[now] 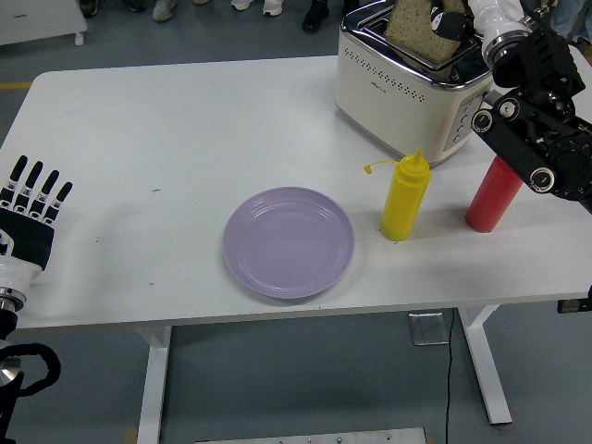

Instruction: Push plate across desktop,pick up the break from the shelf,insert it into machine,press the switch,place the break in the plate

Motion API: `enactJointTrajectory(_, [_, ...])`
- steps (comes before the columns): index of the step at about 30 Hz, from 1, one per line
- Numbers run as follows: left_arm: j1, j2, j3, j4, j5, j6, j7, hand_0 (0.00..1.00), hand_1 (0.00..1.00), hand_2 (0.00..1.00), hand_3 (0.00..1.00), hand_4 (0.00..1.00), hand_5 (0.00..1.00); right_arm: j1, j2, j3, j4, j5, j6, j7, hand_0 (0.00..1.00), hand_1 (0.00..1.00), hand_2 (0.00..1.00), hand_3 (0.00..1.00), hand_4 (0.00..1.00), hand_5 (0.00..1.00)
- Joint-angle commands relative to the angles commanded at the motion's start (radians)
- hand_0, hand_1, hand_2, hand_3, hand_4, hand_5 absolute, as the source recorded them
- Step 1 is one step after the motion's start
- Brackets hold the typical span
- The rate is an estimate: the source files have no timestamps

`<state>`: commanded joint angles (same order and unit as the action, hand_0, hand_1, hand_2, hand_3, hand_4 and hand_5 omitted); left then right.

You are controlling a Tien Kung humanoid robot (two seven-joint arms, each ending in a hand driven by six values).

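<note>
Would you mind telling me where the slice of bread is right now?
In the head view it is at top right, the slice of bread held by the right hand over the toaster.

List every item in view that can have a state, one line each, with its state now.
Bread slice: held over the toaster, lower edge at a slot.
Toaster: upright at the table's far right.
Plate: empty.
Yellow bottle: upright, tip cap off.
Red bottle: upright.
Right hand: shut on the bread slice.
Left hand: open, idle at the table's left edge.
</note>
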<state>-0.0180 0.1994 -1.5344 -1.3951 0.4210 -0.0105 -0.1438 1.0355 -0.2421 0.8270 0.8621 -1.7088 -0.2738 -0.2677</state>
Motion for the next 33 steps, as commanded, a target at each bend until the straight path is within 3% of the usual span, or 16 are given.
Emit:
enactJointTrajectory(5, [0.0, 0.0, 0.001, 0.0, 0.0, 0.0, -0.001, 0.811, 0.86, 0.916, 0.862, 0.637, 0.998, -0.003, -0.004, 0.01, -0.004, 0.02, 0.027, 0.02, 0.702, 0.761, 0.843, 0.879, 0.651, 0.192])
enactJointTrajectory(6, [0.0, 0.0, 0.001, 0.001, 0.0, 0.0, -0.001, 0.811, 0.86, 0.916, 0.862, 0.637, 0.998, -0.004, -0.005, 0.013, -0.003, 0.025, 0.028, 0.025, 0.794, 0.821, 0.953, 0.988, 0.75, 0.282])
enactJointTrajectory(10, [0.0, 0.001, 0.001, 0.0, 0.0, 0.0, -0.001, 0.811, 0.86, 0.916, 0.862, 0.637, 0.998, -0.008, -0.01, 0.024, 0.003, 0.045, 0.02, 0.048, 0.794, 0.821, 0.953, 0.988, 0.75, 0.282])
enactJointTrajectory(12, [0.001, 0.001, 0.001, 0.0, 0.0, 0.0, -0.002, 0.811, 0.86, 0.916, 0.862, 0.636, 0.998, -0.011, -0.014, 0.032, 0.01, 0.06, 0.01, 0.062, 0.819, 0.832, 0.96, 0.998, 0.795, 0.335])
enactJointTrajectory(17, [0.002, 0.001, 0.001, 0.0, 0.0, 0.0, -0.002, 0.811, 0.86, 0.916, 0.862, 0.636, 0.998, -0.02, -0.029, 0.047, 0.039, 0.088, -0.017, 0.08, 0.819, 0.832, 0.96, 0.998, 0.795, 0.335])
enactJointTrajectory(18, [0.003, 0.001, 0.002, 0.0, 0.0, 0.0, -0.002, 0.811, 0.86, 0.916, 0.862, 0.637, 0.998, -0.022, -0.034, 0.05, 0.047, 0.093, -0.027, 0.08, 0.721, 0.748, 0.898, 0.899, 0.753, 0.344])
enactJointTrajectory(23, [0.005, 0.001, 0.004, 0.0, 0.001, 0.0, -0.003, 0.811, 0.86, 0.916, 0.862, 0.637, 0.998, -0.046, -0.08, 0.066, 0.113, 0.105, -0.097, 0.063, 0.721, 0.748, 0.898, 0.899, 0.753, 0.344])
enactJointTrajectory(24, [0.005, 0.002, 0.003, -0.001, 0.001, 0.0, -0.003, 0.811, 0.86, 0.916, 0.862, 0.638, 0.998, -0.055, -0.097, 0.071, 0.133, 0.107, -0.112, 0.059, 0.489, 0.556, 0.715, 0.722, 0.468, 0.264])
enactJointTrajectory(29, [0.01, 0.003, 0.0, -0.001, 0.002, 0.001, -0.003, 0.811, 0.86, 0.916, 0.862, 0.638, 0.998, -0.101, -0.179, 0.089, 0.217, 0.101, -0.133, 0.05, 0.489, 0.556, 0.715, 0.722, 0.468, 0.264])
enactJointTrajectory(30, [0.011, 0.003, -0.002, -0.001, 0.002, 0.001, -0.003, 0.811, 0.86, 0.916, 0.862, 0.637, 0.998, -0.113, -0.197, 0.095, 0.235, 0.098, -0.13, 0.052, 0.334, 0.426, 0.623, 0.584, 0.329, 0.32])
enactJointTrajectory(33, [0.012, 0.004, -0.004, -0.002, 0.002, 0.001, -0.003, 0.811, 0.86, 0.916, 0.862, 0.637, 0.998, -0.141, -0.246, 0.111, 0.28, 0.096, -0.113, 0.059, 0.334, 0.426, 0.623, 0.584, 0.329, 0.32])
